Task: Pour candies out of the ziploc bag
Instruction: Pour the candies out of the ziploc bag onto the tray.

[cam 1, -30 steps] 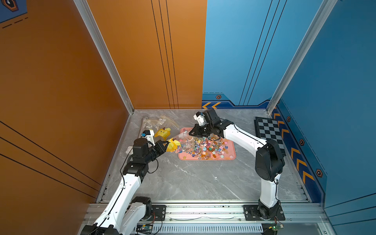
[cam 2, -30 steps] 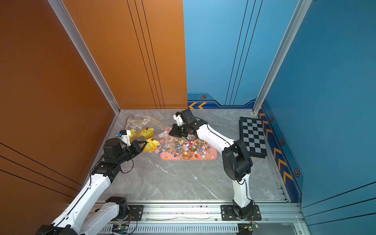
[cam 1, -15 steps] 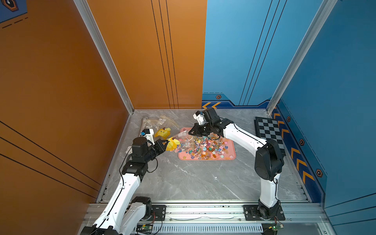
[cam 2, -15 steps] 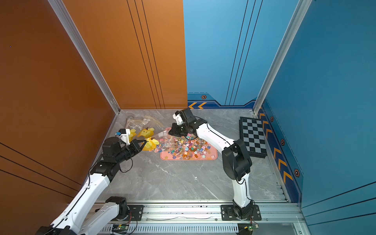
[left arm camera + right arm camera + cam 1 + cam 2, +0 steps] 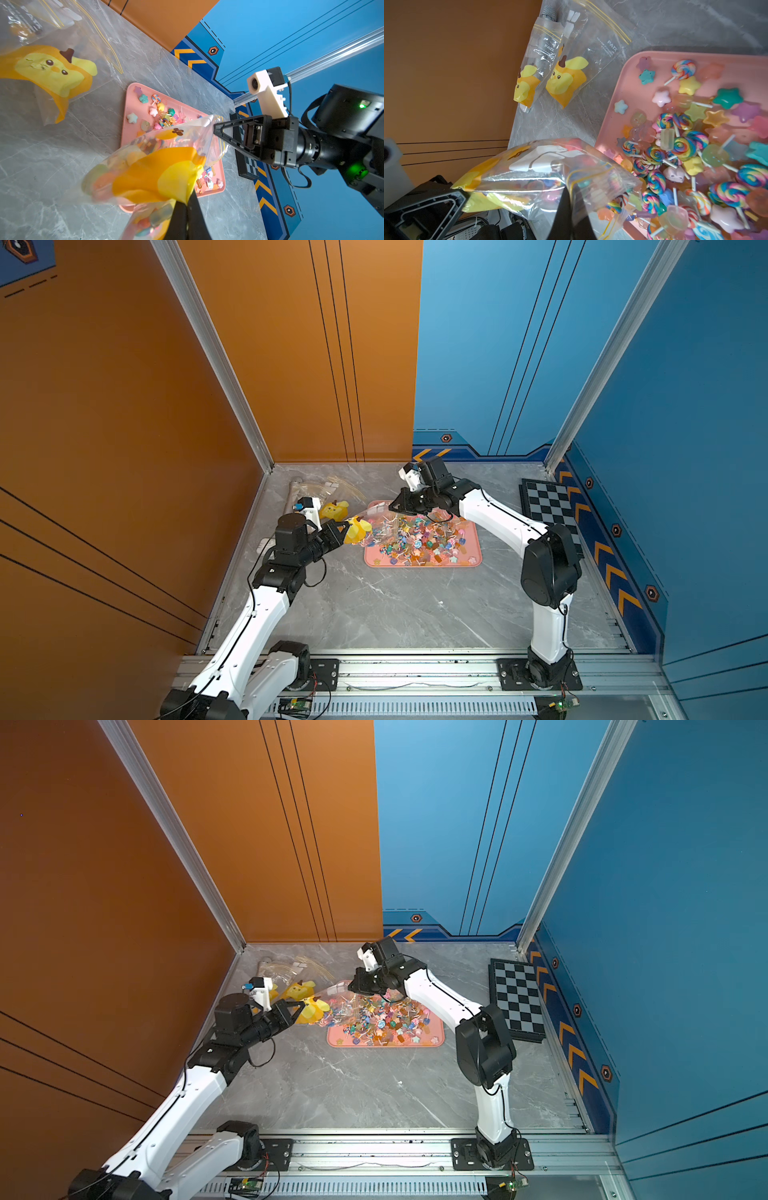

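My left gripper [image 5: 345, 526] is clamped on the bag's [image 5: 360, 527] yellow bottom corner. The bag spans over the tray's [image 5: 478, 561] edge; candies [image 5: 419, 537] mostly lie on the tray, some inside. Beyond, my right gripper [image 5: 394, 509] pinches its mouth.

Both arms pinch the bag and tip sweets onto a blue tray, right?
Not quite: the tray is pink, not blue, as the right wrist view shows. The left gripper and right gripper do pinch the bag, tipping candies onto it.
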